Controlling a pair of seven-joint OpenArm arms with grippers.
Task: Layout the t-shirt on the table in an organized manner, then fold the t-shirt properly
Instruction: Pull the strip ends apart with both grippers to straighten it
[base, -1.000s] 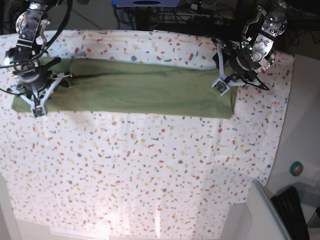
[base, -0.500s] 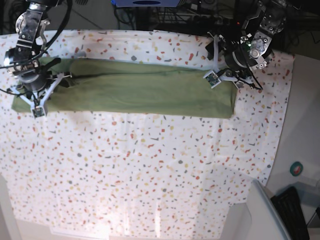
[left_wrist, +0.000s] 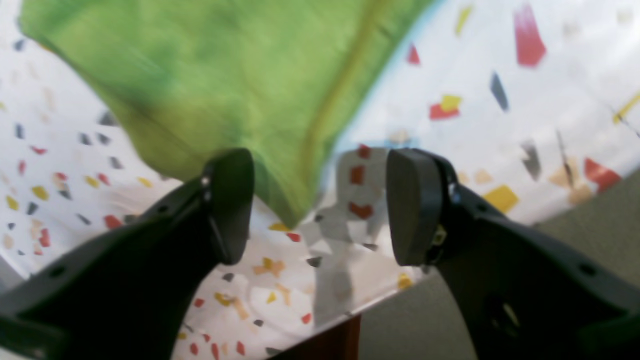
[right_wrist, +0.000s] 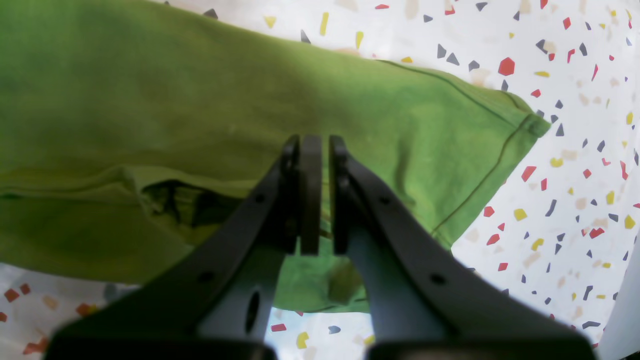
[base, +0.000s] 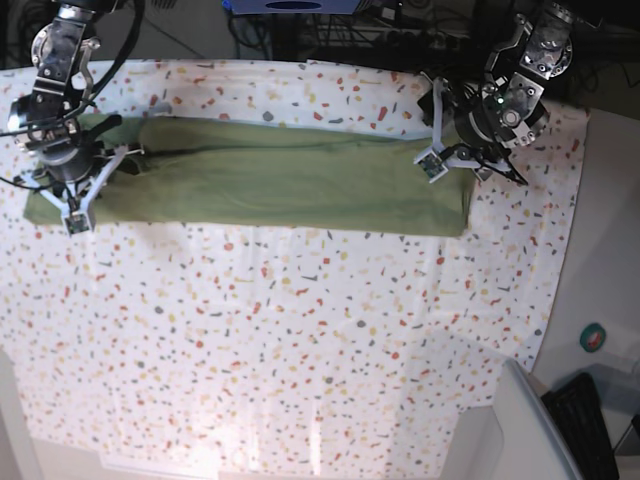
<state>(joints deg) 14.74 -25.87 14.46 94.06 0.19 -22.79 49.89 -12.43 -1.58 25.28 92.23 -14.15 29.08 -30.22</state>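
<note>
While t-shirt (base: 260, 185) lies folded lengthwise on table (base: 300, 340), left claw (left_wrist: 320, 205) released, right claw (right_wrist: 320, 195) clenched, empty.

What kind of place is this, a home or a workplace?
Probably a robotics lab or test bench, not a home: two robot arms work over the table with the t-shirt, and dark cables and equipment crowd its far edge.
</note>
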